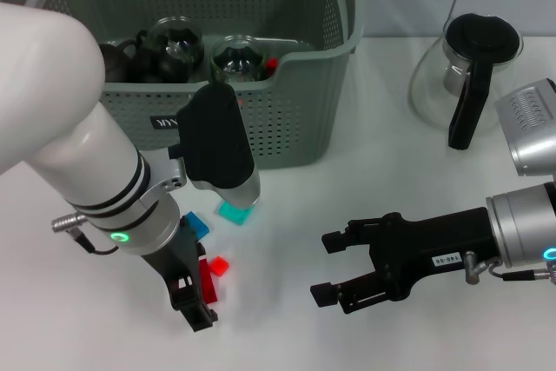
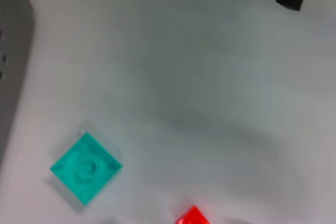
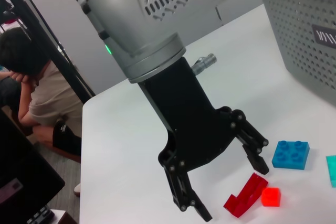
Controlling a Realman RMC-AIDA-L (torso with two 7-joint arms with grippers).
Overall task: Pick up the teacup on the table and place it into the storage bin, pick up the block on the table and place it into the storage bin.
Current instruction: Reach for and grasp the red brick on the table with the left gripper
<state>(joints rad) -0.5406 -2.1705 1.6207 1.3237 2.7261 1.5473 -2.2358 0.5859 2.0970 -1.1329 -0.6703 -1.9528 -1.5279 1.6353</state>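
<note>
The grey-green storage bin stands at the back of the table, with two glass teacups inside it. Several blocks lie in front of it: blue, teal, a small red cube and a dark red angled piece. My left gripper is down at the table and open, its fingers either side of the dark red block. The right wrist view shows this left gripper spread wide. My right gripper hovers open and empty to the right of the blocks.
A glass carafe with a black lid and handle stands at the back right. The left wrist view shows the teal block, a red block and the bin's wall. A seated person is beyond the table edge.
</note>
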